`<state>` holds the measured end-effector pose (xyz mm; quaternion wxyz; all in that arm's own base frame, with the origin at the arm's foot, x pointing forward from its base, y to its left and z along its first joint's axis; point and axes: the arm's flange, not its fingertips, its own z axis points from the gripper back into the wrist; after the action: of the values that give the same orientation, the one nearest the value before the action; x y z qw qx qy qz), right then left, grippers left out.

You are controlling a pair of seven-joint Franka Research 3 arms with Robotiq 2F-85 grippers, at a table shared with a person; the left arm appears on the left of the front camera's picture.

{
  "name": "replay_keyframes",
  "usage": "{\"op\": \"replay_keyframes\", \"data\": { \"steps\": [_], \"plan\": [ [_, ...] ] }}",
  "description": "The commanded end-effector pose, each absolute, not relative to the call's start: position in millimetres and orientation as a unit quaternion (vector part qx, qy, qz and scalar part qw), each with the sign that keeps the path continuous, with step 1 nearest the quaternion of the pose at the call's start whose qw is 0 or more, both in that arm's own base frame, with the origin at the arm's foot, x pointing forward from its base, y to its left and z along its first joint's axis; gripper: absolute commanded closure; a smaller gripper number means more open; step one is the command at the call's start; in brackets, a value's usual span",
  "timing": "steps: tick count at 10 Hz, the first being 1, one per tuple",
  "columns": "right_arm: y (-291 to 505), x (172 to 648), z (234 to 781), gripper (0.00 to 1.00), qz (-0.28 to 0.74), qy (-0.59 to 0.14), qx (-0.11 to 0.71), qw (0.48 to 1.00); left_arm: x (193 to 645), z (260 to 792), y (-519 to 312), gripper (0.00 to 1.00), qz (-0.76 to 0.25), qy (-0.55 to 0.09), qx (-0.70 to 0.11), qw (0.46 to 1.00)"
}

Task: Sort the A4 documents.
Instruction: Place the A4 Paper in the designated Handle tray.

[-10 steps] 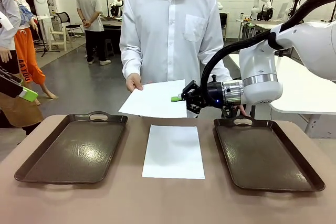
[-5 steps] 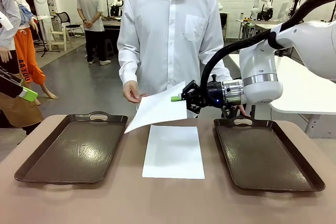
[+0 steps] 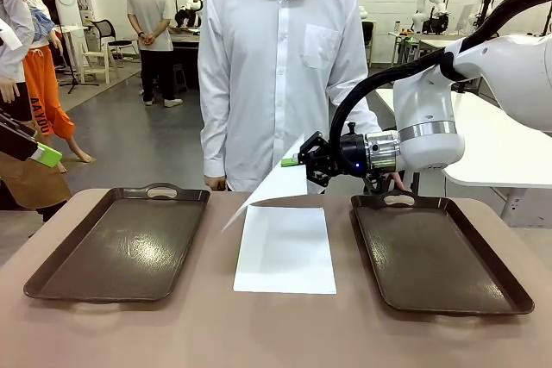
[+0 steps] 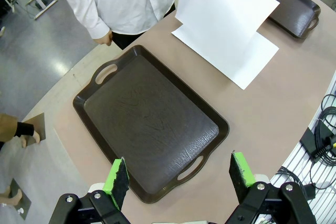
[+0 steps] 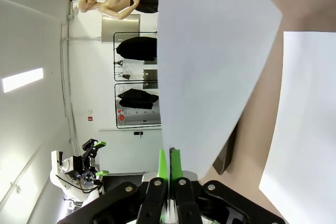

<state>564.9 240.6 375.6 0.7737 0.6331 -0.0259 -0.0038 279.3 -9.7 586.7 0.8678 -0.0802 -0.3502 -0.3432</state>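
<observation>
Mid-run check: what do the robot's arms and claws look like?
The right arm is white, with a silver wrist ring and a black hose alongside. The right claw is black with green pads and a small blue light. The left claw is black with green pads too.

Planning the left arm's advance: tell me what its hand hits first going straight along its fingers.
Probably the dark brown tray: the open left hand points down at its floor with nothing between, though depth is unclear.
</observation>
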Motion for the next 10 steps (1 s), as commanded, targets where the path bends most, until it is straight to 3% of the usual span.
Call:
{"op": "replay_keyframes", "data": {
  "steps": [1,3,6,10],
  "plan": [
    [240.5,565.2,374.2,1.00,-0.005,-0.025,0.633,0.773,279.6,586.4,-9.1,0.00,-0.343,-0.350,-0.080,0.868],
    [240.6,564.9,375.6,0.99,-0.004,-0.026,0.633,0.774,279.6,586.4,-9.1,0.00,-0.343,-0.350,-0.080,0.868],
    [178.0,545.0,412.7,0.99,0.059,-0.041,0.622,0.780,279.6,586.4,-9.1,0.00,-0.343,-0.350,-0.080,0.868],
    [103.6,550.1,399.5,0.99,0.067,0.030,0.584,0.809,279.6,586.4,-9.1,0.00,-0.343,-0.350,-0.080,0.868]
  ]
}}
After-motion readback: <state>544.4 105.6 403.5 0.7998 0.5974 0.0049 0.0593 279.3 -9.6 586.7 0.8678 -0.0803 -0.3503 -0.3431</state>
